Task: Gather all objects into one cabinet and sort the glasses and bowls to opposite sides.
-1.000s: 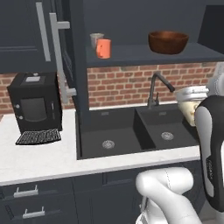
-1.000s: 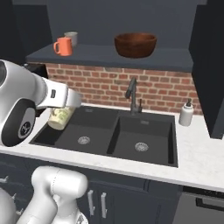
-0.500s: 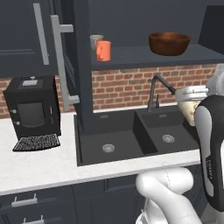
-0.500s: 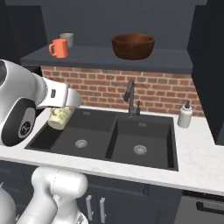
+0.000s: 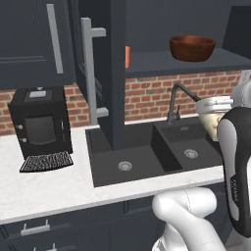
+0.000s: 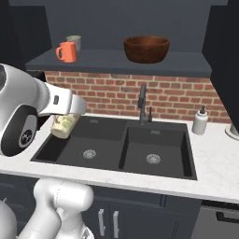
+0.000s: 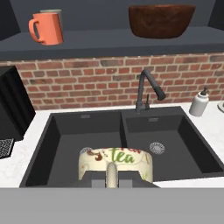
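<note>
Fingers [image 7: 112,180] closed tight on the cream mug [image 7: 116,162] at lower centre, above the sink [image 7: 65,144] — its side reads "tea".

Shelf [image 6: 116,63] above sink [image 6: 116,147]: mug [image 6: 66,52] left with cup [image 6: 73,42] behind, bowl [image 6: 146,49] right; faucet [image 6: 143,100] behind sink.

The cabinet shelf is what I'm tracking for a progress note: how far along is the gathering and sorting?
Done, it seems: the orange mug and grey-green cup stand at the left of the cabinet shelf, the brown bowl apart to their right. In hand: the gripper is shut on the cream patterned mug, held over the sink. Left: setting that mug beside the other cups.
</note>
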